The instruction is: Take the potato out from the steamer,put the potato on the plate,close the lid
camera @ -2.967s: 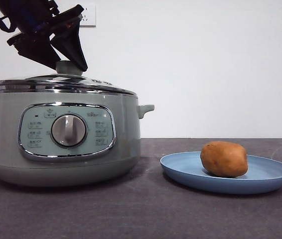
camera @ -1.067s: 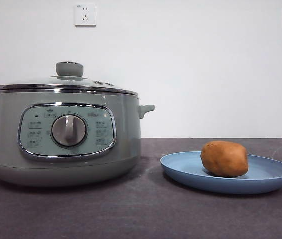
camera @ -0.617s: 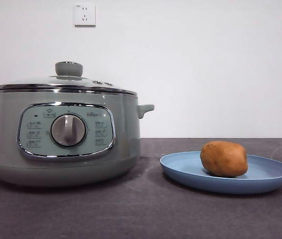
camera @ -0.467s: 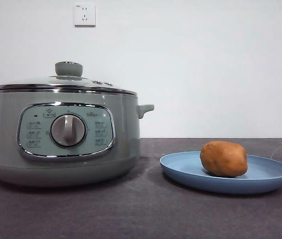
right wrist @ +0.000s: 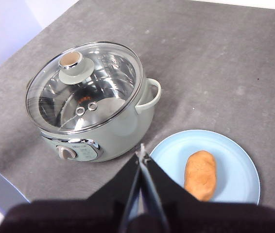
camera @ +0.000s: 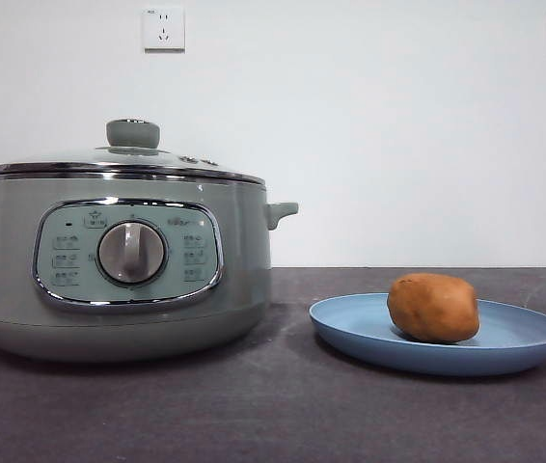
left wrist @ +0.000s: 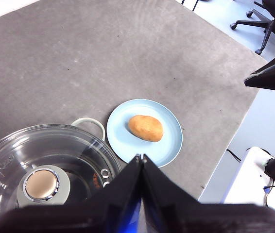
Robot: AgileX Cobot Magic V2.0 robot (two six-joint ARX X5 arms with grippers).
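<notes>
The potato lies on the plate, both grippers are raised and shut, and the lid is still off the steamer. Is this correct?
Not fully. The lid is on the steamer, closed, as the front view shows. The rest holds: the potato lies on the plate, and the left gripper and right gripper are raised and shut.

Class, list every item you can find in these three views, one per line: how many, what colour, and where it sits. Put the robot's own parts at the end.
steamer: one, pale sage-green with a chrome rim, on the table beside the plate.
lid: one, clear glass with a green knob, seated on the steamer.
plate: one, light blue, on the table next to the steamer.
potato: one, orange-brown, lying on the plate.
table: one, dark grey, under everything.
wall sockets: two, white, high on the wall behind.
office chair: one, black, on the floor beyond the table.
left gripper: one, black, raised above the steamer, shut.
right gripper: one, black, raised above the table, shut.
</notes>
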